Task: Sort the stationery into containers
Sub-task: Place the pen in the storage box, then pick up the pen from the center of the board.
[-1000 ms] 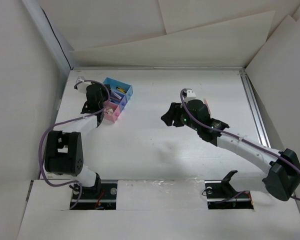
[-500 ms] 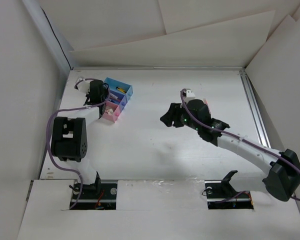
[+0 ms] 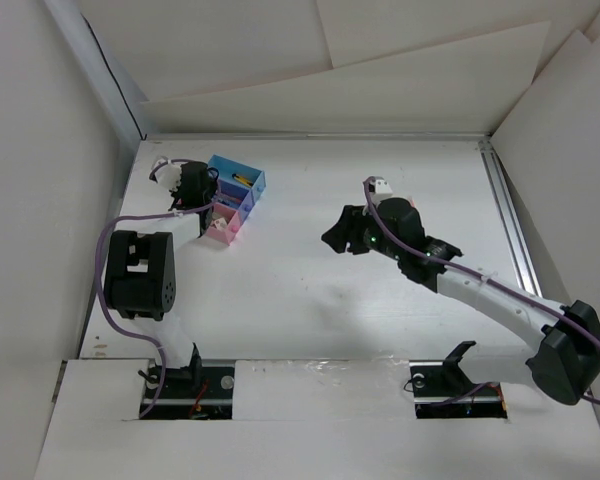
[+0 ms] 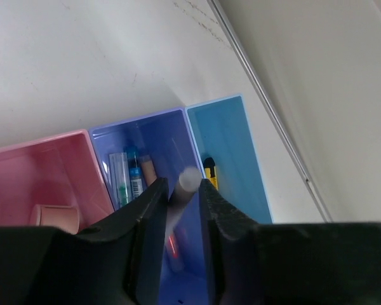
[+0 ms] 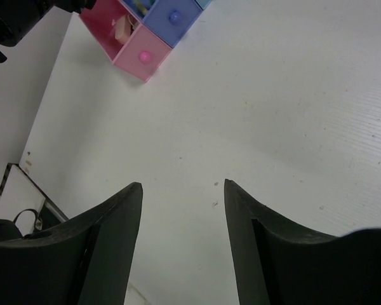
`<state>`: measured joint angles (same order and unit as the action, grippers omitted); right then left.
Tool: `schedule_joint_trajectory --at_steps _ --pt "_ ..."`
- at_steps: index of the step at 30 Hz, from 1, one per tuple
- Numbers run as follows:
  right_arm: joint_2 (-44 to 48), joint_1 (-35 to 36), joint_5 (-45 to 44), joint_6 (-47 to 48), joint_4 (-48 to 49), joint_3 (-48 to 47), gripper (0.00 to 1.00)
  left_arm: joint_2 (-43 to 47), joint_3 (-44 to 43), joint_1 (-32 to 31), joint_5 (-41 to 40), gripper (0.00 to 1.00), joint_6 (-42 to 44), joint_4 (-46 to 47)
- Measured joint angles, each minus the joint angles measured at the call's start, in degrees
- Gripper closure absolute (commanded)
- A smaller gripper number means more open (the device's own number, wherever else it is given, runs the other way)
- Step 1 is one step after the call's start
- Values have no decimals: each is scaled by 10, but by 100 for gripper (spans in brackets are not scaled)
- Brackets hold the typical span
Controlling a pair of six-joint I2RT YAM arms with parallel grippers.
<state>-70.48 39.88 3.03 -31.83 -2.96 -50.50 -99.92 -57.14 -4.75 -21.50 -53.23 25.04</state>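
Plastic pink, violet and light-blue rectangular bins (image 4: 222, 146), stocked, at the counter's (image 3: 310, 300) far-left corner: left claw (image 4: 182, 187) flanks a slim grey pen (image 4: 189, 179) over violet, grip unclear; right claw (image 5: 183, 185) gapes empty. Sorting looks nearly done.

Robot lab; white table (image 3: 310, 300) (board screens (image 3: 380, 70) around).

Below my left gripper (image 4: 183, 187), the violet bin (image 4: 159, 136) walls and the pens (image 4: 133, 178) on its floor crowd me. My right gripper (image 5: 183, 185) has open table (image 5: 273, 95) beneath.
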Motion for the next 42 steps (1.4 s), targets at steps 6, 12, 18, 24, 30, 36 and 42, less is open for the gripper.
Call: schedule_joint_trajectory --at_steps 6,12,18,24,30,36,42 --pt "0 -9 5 -1 0 0 40 0 0 0 0 65 2 0" --pt "5 -28 6 -1 4 8 52 9 15 0 3 61 4 7" --pt "13 -98 -5 -23 5 30 100 110 96 -25 18 60 24 49" --pt "4 -207 -26 -54 4 44 100 230 184 -129 46 60 52 137" --pt "-79 -290 -91 -68 -30 24 93 248 236 -256 69 59 91 162" --pt "-193 -344 -123 -59 -62 -35 42 242 243 -316 176 57 131 164" --pt "-228 -381 -129 -41 -98 -60 34 238 243 -333 256 56 156 163"
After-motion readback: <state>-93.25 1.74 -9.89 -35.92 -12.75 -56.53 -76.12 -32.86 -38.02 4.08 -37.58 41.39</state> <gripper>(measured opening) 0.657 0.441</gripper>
